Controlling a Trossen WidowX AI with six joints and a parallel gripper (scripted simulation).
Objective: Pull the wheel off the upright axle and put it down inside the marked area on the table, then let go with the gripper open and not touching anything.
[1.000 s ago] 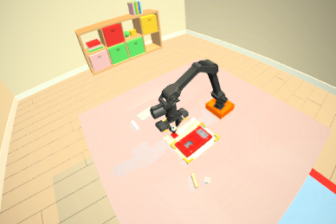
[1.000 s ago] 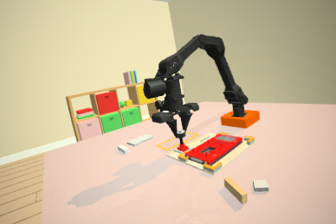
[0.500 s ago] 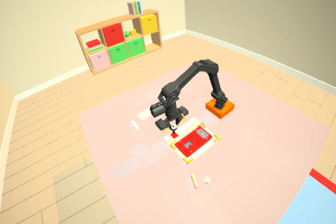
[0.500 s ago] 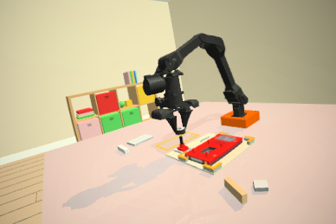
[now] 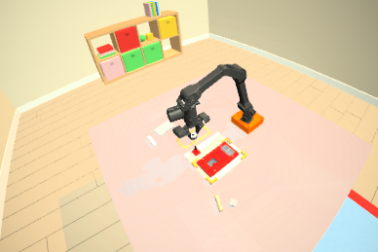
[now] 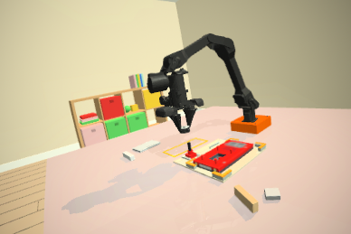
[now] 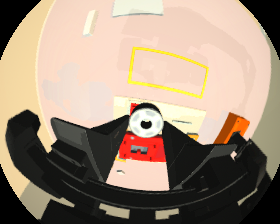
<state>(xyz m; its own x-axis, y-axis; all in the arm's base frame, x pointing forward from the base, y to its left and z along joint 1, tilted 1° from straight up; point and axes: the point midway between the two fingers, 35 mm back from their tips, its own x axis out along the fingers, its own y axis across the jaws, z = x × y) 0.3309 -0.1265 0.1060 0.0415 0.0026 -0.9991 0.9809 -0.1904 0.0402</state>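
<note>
My gripper is shut on the small white wheel and holds it in the air, well above the table. The upright axle, a thin dark pin on a small red base, stands bare at the near left corner of the cream board. The marked area is a yellow-outlined rectangle on the pink table, just beyond the axle. The wheel hangs over the axle.
A red fixture lies on the cream board. The arm's orange base stands to the right. A flat white plate and small white block lie left. A wooden block and grey cube lie near.
</note>
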